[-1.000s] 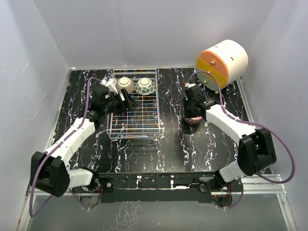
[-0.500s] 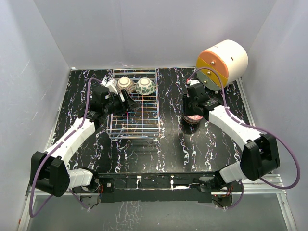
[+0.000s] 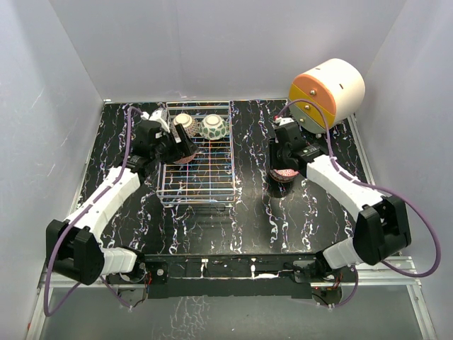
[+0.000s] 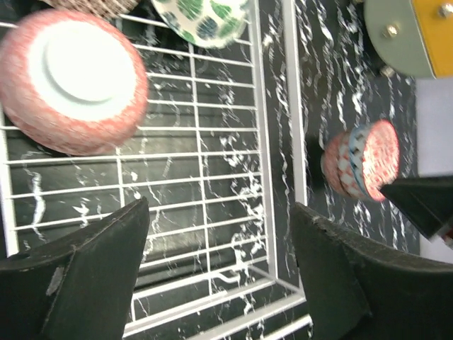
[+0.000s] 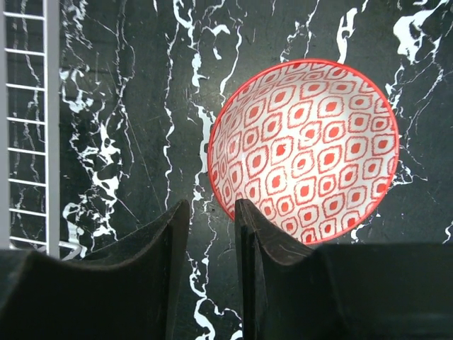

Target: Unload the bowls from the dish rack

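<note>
The silver wire dish rack (image 3: 205, 177) holds three upturned bowls at its far end: a beige one (image 3: 184, 122), a green-patterned one (image 3: 213, 127) and a pink one (image 3: 184, 156). My left gripper (image 3: 177, 147) hovers open just over the pink bowl (image 4: 74, 81), whose white foot ring faces up; nothing is between its fingers. To the right of the rack, a stack of bowls (image 3: 286, 174) stands upright on the table. Its top bowl (image 5: 304, 149) has a red-patterned inside. My right gripper (image 5: 207, 219) hangs above that bowl's left rim, narrowly open and empty.
The white-and-orange cylindrical drawer unit (image 3: 325, 92) sits at the back right, close behind the right arm. White walls enclose the black marbled table (image 3: 248, 212). The rack's right rail (image 4: 276, 142) lies between the pink bowl and the stack (image 4: 361, 159).
My left gripper has moved toward the far end of the rack, over the pink bowl. My right gripper has drawn back slightly from the stacked bowls.
</note>
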Motion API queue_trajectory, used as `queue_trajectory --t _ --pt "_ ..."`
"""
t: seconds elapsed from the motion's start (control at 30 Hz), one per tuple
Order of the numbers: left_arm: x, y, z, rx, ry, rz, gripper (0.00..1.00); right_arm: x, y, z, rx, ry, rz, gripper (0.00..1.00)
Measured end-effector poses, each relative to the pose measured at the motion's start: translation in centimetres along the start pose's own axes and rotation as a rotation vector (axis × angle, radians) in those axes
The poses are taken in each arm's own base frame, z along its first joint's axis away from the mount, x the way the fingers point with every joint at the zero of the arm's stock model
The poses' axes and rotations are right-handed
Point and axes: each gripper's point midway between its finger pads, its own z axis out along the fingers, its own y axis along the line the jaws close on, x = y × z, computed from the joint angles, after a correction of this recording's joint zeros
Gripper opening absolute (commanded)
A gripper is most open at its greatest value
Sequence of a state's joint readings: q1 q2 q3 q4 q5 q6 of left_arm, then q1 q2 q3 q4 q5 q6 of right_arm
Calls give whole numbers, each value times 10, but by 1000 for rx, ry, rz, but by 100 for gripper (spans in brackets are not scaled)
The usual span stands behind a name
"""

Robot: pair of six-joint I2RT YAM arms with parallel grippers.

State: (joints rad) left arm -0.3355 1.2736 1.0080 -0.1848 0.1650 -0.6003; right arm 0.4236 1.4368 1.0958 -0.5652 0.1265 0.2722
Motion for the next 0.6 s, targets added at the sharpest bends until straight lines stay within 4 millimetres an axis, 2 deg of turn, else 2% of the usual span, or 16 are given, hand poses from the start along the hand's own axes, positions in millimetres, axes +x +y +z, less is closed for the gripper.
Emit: queue_trajectory --t 0.17,0.2,0.23,0.37,0.5,0.6 --pt "-16 19 14 -114 -49 30 94 -19 1 -22 -20 -112 34 48" --pt "-16 24 20 -138 -48 34 96 -23 1 -28 -26 -147 42 54" --pt "-17 30 26 -163 -43 39 97 -25 0 -33 -29 -170 48 62" --pt "-17 49 51 -249 -21 75 97 -31 -4 -49 -38 -276 89 75" --pt "-19 62 67 -292 -19 126 97 -23 -11 -65 -58 -385 124 78" --pt "-30 63 70 -297 -64 162 97 -24 -14 -78 -69 -455 144 78"
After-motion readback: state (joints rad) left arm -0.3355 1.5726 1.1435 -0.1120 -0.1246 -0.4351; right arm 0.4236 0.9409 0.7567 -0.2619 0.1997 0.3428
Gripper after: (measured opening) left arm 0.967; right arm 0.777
